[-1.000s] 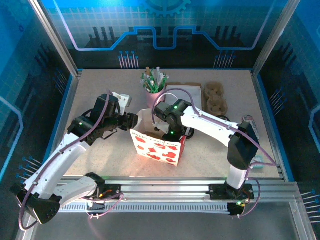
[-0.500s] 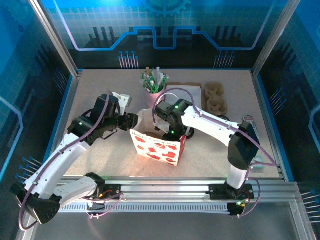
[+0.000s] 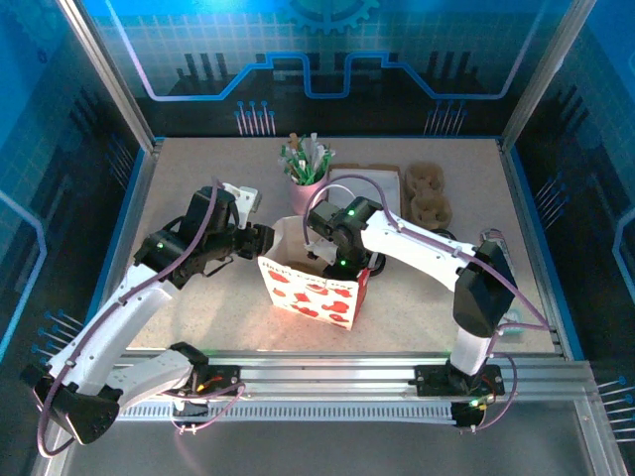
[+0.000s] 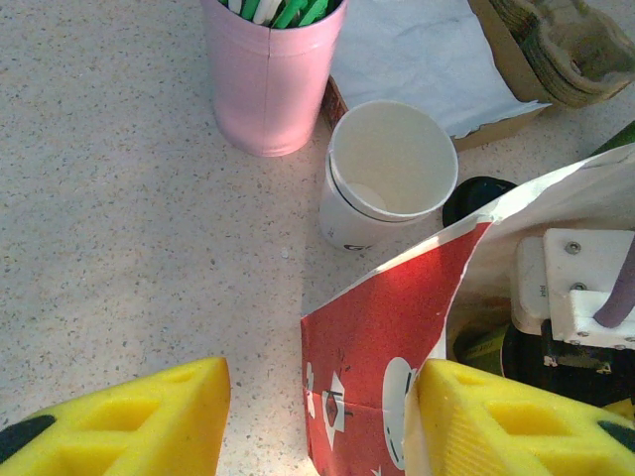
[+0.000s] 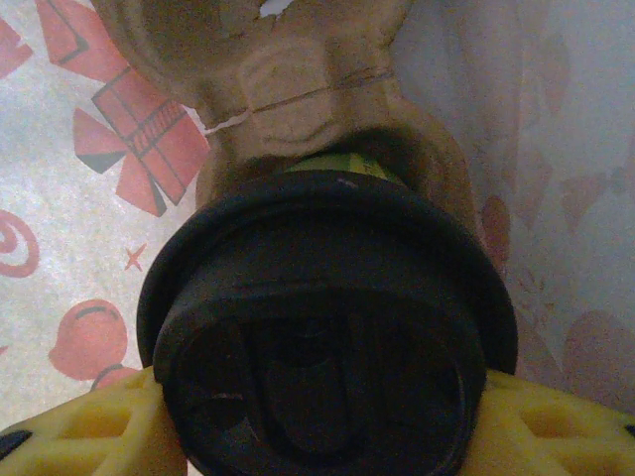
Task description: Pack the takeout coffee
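Observation:
A plain white paper cup (image 4: 390, 174) stands upright and empty on the table beside a pink cup (image 4: 273, 79). A red-and-white gift bag (image 3: 313, 288) stands at the table's middle. My left gripper (image 3: 266, 238) (image 4: 317, 416) is open at the bag's left top corner. The bag's red wall (image 4: 387, 337) stands between its yellow fingers and touches the right one. My right gripper (image 3: 337, 260) (image 5: 317, 436) reaches down into the bag, shut on the round black lid (image 5: 327, 327) of the takeout coffee. A brown cardboard carrier (image 5: 288, 89) lies on the bag's floor.
The pink cup of green-and-white sticks (image 3: 308, 171) stands behind the bag. A white tray (image 3: 369, 182) and stacked brown cup carriers (image 3: 427, 193) sit at the back right. Another low black lid (image 4: 476, 198) lies between the white cup and the bag.

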Controlling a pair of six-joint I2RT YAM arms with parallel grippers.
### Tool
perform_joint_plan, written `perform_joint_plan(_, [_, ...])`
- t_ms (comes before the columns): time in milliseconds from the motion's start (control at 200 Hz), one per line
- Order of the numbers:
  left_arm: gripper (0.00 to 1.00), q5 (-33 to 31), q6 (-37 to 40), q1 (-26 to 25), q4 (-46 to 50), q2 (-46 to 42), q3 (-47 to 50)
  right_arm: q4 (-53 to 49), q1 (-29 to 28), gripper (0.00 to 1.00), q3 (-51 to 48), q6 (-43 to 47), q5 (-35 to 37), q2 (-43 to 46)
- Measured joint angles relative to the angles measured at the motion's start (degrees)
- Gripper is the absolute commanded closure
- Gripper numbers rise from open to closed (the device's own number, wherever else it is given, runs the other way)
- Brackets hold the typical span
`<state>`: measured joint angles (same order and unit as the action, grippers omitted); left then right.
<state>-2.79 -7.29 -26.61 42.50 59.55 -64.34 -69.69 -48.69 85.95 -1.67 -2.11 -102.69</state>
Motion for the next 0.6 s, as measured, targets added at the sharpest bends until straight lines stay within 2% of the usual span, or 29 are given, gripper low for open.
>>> perform_joint_plan(310, [0.46,0.0,0.0,0.0,0.0,0.0,0.0,0.2,0.0,0.55,-0.1,0.0,0.0,0.3])
perform_joint_plan(600, [0.46,0.0,0.0,0.0,0.0,0.0,0.0,0.2,0.0,0.47,-0.2,0.0,0.0,0.4])
